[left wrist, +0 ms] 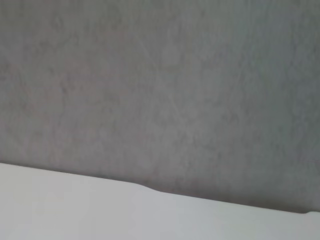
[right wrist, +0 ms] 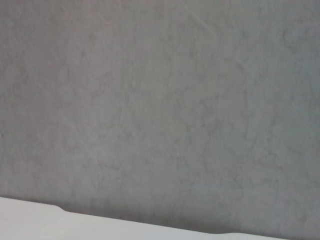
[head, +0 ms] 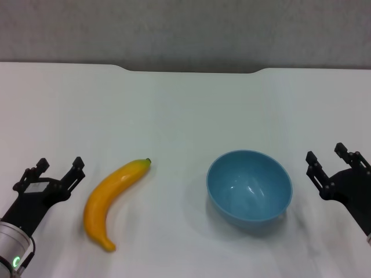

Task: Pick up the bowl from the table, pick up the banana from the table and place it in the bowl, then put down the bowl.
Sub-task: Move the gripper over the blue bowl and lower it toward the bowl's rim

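A light-blue bowl [head: 249,186] stands upright on the white table [head: 185,110], right of centre near the front. A yellow-orange banana [head: 112,198] lies on the table to the bowl's left, its dark stem tip pointing toward the far right. My left gripper [head: 51,168] is open and empty at the front left, just left of the banana. My right gripper [head: 328,155] is open and empty at the front right, just right of the bowl. Neither touches anything. Both wrist views show only the table's far edge [left wrist: 150,187] and the grey wall.
A shallow notch [head: 191,70] is cut in the table's far edge, with a grey wall [head: 185,29] behind it. The right wrist view shows the same edge [right wrist: 65,210] and wall.
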{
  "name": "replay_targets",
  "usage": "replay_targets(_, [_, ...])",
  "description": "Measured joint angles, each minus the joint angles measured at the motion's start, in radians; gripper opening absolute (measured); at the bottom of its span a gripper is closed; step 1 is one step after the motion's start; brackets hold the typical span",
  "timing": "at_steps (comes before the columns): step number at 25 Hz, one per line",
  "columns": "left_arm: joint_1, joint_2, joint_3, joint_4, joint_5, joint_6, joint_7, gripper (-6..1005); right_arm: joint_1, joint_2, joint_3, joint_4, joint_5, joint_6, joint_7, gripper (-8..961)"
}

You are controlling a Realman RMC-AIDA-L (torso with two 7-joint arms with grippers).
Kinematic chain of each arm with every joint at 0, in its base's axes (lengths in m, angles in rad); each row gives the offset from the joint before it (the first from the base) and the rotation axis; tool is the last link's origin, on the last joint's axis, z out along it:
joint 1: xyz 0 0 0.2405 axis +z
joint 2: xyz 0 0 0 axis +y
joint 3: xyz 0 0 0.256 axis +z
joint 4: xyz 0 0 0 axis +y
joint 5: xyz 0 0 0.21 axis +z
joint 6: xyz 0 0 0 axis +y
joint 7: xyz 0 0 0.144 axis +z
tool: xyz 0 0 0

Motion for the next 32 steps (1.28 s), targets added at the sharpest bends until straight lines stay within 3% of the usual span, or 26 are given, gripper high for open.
replay_targets(15, [-0.001, 0.001, 0.011, -0.007, 0.007, 0.021, -0.025, 888, -0.001, -0.002, -0.002, 0.022, -0.003, 0.034, 0.0, 647])
replay_targets(17, [0.0, 0.005, 0.013, -0.011, 0.019, 0.026, -0.053, 888, -0.001, -0.008, 0.002, 0.048, -0.004, 0.048, -0.003, 647])
replay_targets(20, [0.022, 0.036, 0.002, -0.106, 0.064, 0.076, -0.11, 887, -0.008, -0.018, 0.014, 0.096, -0.005, 0.062, -0.011, 646])
replay_targets(21, [0.022, 0.036, 0.002, -0.106, 0.064, 0.076, -0.11, 887, -0.014, -0.028, 0.022, 0.127, -0.005, 0.074, -0.014, 646])
replay_targets(23, [0.045, 0.059, -0.015, -0.197, 0.097, 0.145, -0.13, 887, -0.025, -0.058, 0.042, 0.197, -0.006, 0.121, -0.027, 646])
replay_targets(25, [0.078, 0.095, -0.049, -0.367, 0.157, 0.321, -0.149, 886, -0.044, -0.11, 0.089, 0.326, -0.007, 0.237, -0.073, 646])
replay_targets(28, [0.115, 0.113, -0.113, -0.565, 0.259, 0.579, -0.157, 886, -0.077, -0.157, 0.186, 0.497, -0.008, 0.436, -0.171, 648])
replay_targets(31, [0.147, 0.103, -0.184, -0.751, 0.372, 0.859, -0.154, 886, -0.126, -0.161, 0.37, 0.66, -0.008, 0.742, -0.319, 647])
replay_targets(32, [0.155, 0.094, -0.208, -0.825, 0.408, 0.989, -0.15, 885, -0.161, -0.132, 0.518, 0.758, -0.008, 0.97, -0.429, 647])
